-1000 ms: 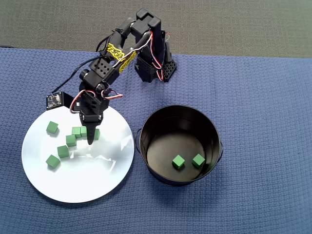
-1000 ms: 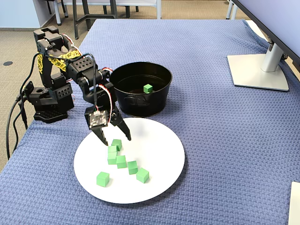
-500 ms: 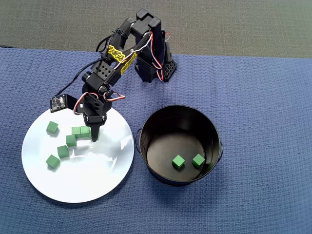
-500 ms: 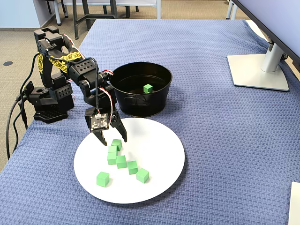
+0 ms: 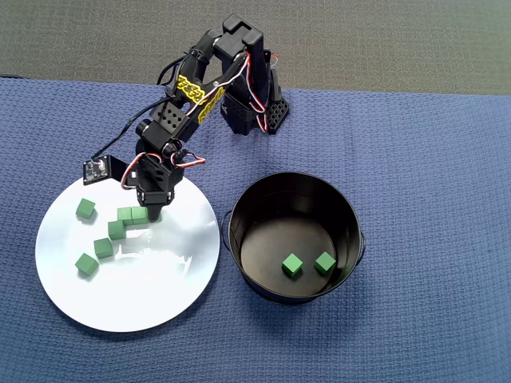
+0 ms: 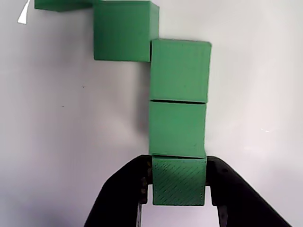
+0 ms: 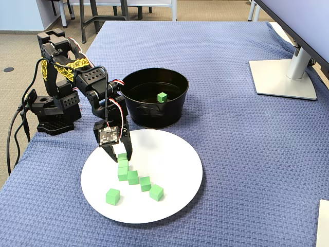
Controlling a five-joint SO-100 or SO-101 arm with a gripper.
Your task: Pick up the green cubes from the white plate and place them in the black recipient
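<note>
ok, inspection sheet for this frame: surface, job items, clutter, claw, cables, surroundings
Surface: blue woven cloth covers the table; no spills seen.
Green cubes: seven on the white plate, one of them between the claw fingers; four touch in a stepped chain in the wrist view; two cubes lie in the black pot.
Clutter: nothing seen on the cloth near the job.
Claw: shut on the end cube of the chain, cube still at plate level.
Cables: red and white servo wires along the arm; black cable trails off the table edge by the base.
Surroundings: monitor stand at right in the fixed view; chair legs on the floor behind.
</note>
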